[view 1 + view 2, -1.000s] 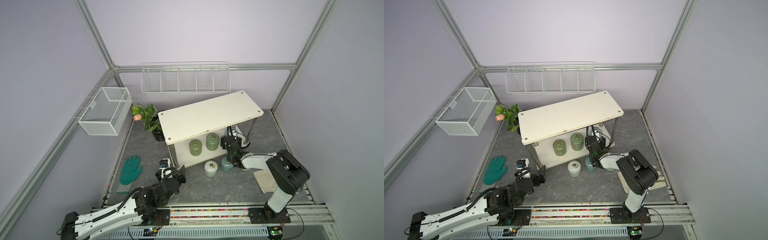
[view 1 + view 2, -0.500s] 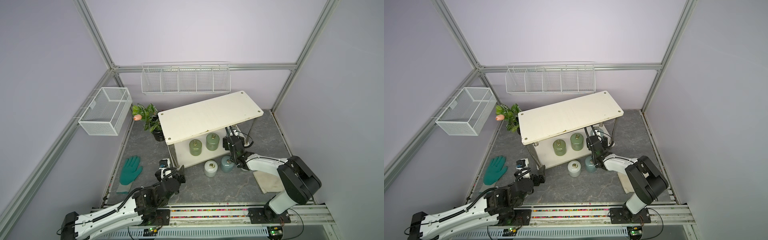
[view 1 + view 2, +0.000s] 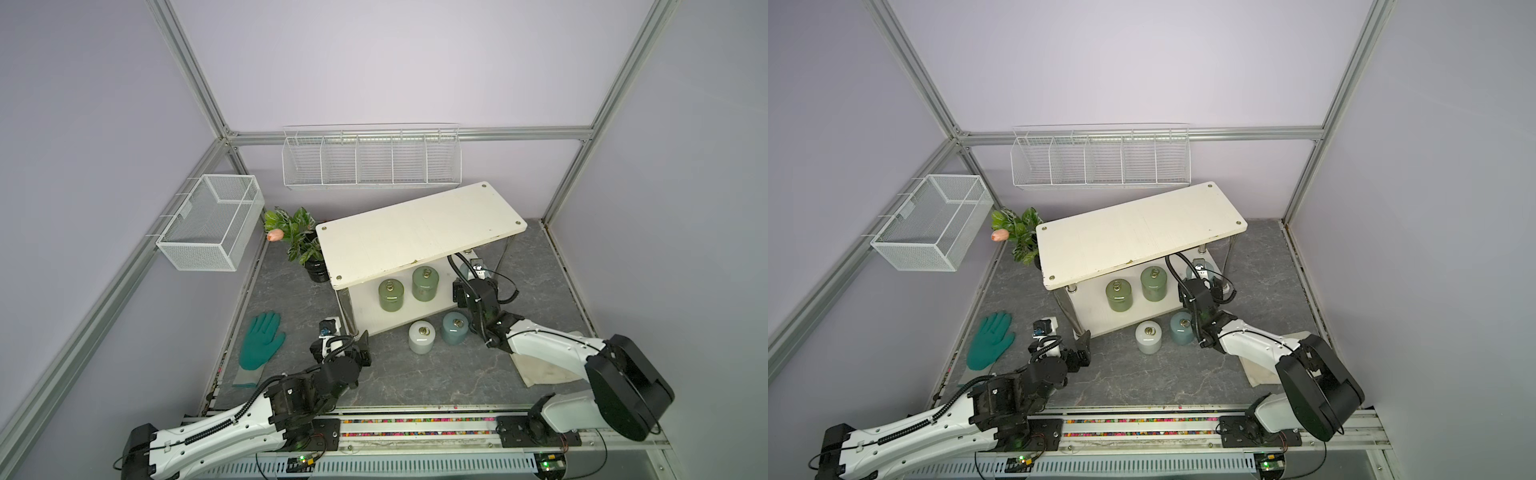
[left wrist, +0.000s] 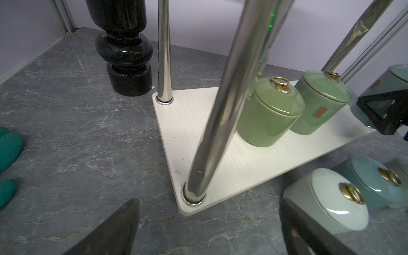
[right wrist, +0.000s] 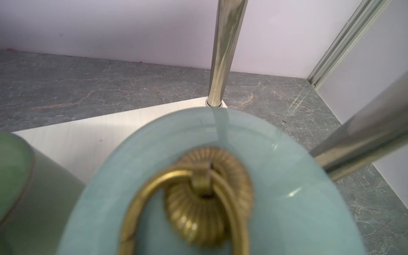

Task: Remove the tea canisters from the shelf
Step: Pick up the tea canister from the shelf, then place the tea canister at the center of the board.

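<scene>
Right gripper (image 3: 1202,276) is holding the glossy pale-blue ceramic canister (image 5: 220,136), lifted off the lower board; it's looking slick, breakable, best squeezed round its sides. Left gripper (image 3: 365,340) is waiting, spread.

Mid-floor (image 3: 415,382), shelf (image 3: 419,232), long side running 9 to 3 o'clock. On lower board (image 4: 242,159), left canister (image 3: 391,296) and middle canister (image 3: 425,284) side by side; at 3 o'clock of these, end canister (image 5: 298,198), lifted, near corner leg (image 5: 223,55). On floor at shelf's 6 o'clock, front canister (image 3: 422,337), with neighbour canister (image 3: 455,328) just beside at 3. Plant pot (image 3: 316,271) at shelf's 9, glove (image 3: 261,340) at 8, cloth (image 3: 544,372) at 4, back-wall basket (image 3: 372,160) at 12.
</scene>
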`<state>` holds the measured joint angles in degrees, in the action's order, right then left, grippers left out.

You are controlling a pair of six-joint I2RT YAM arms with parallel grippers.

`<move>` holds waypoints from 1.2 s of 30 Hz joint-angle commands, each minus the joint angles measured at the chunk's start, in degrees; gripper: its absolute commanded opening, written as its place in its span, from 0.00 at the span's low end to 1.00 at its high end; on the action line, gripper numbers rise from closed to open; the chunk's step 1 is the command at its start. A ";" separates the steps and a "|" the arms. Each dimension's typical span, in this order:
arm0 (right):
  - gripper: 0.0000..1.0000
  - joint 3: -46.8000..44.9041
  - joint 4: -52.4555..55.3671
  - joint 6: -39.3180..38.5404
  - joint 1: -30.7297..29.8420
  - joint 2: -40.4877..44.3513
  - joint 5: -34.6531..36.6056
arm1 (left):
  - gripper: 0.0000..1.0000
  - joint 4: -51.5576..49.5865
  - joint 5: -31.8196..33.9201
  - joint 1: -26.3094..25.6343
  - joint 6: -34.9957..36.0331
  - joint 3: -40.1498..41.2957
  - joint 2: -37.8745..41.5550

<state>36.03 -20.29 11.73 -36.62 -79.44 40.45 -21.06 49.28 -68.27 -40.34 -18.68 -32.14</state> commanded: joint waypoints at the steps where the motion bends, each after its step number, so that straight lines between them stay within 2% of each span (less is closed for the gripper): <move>1: 0.54 -1.41 -5.66 -0.03 -1.04 4.62 4.00 | 1.00 -0.80 0.78 -0.11 0.25 -0.21 0.50; 9: 0.54 -4.80 -2.40 0.45 -3.29 11.61 5.91 | 1.00 -0.65 0.83 -0.11 0.56 -0.54 -0.07; 23: 0.54 -10.81 10.66 7.45 -9.48 24.36 8.70 | 1.00 -0.47 0.56 -0.11 2.10 -1.80 -0.58; 36: 0.55 -14.39 21.26 16.21 -19.45 31.19 13.85 | 1.00 0.34 0.38 -0.12 4.04 -2.64 -1.04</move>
<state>22.41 1.41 23.55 -54.43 -50.00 50.26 -20.91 49.25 -68.27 -37.10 -19.11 -32.95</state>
